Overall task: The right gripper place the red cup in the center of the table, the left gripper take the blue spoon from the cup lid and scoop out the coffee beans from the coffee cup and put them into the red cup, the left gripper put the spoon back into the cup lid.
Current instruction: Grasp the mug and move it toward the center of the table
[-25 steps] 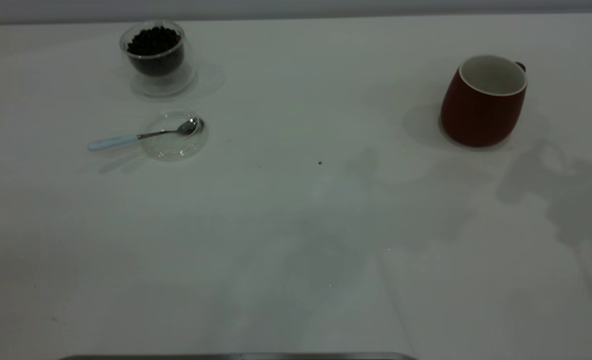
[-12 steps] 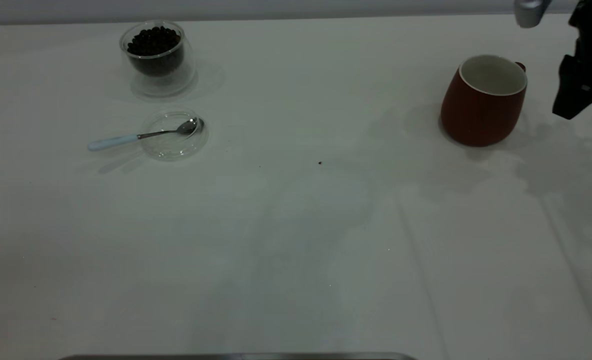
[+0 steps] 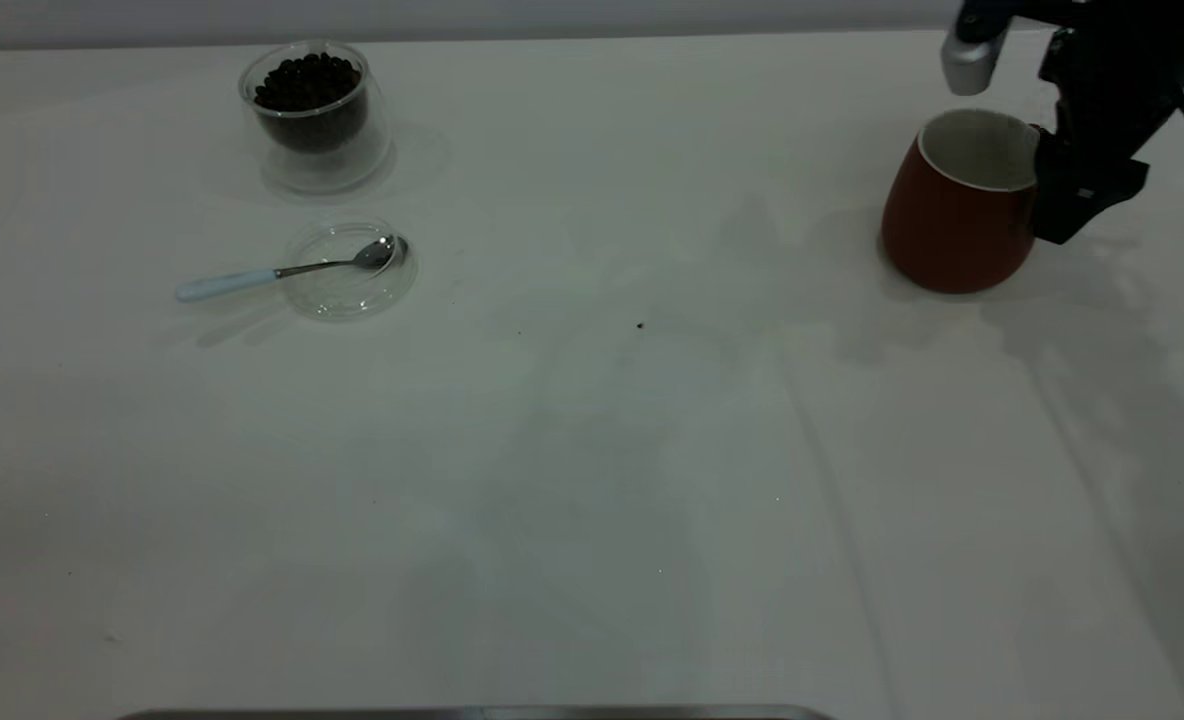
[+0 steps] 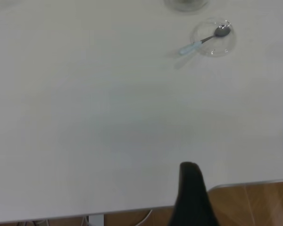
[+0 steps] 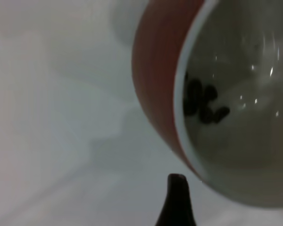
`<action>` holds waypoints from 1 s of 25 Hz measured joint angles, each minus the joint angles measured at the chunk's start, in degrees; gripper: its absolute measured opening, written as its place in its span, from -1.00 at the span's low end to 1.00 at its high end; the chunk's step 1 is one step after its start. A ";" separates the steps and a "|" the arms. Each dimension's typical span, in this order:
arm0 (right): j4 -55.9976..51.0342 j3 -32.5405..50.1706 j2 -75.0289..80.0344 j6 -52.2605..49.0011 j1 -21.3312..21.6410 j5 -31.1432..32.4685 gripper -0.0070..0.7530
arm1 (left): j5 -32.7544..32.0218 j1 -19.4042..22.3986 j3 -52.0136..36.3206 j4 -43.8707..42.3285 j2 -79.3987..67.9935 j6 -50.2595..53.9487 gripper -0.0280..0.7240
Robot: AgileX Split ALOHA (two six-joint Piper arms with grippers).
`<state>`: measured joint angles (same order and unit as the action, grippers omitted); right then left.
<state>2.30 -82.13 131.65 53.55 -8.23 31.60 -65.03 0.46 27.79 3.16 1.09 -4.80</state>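
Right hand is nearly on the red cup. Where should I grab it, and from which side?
Probably the rim wall on the right side of the red cup, coming down from above, where the right hand hangs. The cup stands upright with its mouth open, and its rounded belly looks too wide to span. Keep it level: a few coffee beans lie inside.

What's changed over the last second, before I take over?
The right hand came in from the table's right edge and now sits against the handle side of the red cup; whether it has gripped, I cannot tell. The cup has not moved. The blue spoon still rests in the cup lid beside the coffee cup.
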 joint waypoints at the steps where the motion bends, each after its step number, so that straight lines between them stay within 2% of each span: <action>1: 0.13 -0.36 0.16 0.00 -0.39 0.34 0.75 | 0.00 0.00 0.00 0.00 0.00 0.00 0.64; 8: 0.56 -1.76 0.35 0.04 -5.54 0.72 0.73 | 0.00 0.00 0.00 0.00 0.04 0.00 0.64; 15: -0.58 -3.56 0.52 -5.16 -13.27 1.01 0.70 | 0.00 0.00 0.00 0.00 0.04 0.05 0.64; 21: -4.54 -4.09 0.58 -10.51 -19.47 -3.27 0.68 | 0.00 0.00 0.00 0.00 0.04 0.05 0.64; 25: -7.76 -4.56 0.58 -11.59 -21.39 -5.46 0.67 | 0.00 0.00 0.00 0.00 0.04 0.05 0.64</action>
<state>-5.46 -86.69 132.22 41.96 -29.62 26.14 -65.03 0.46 27.79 3.16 1.14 -4.75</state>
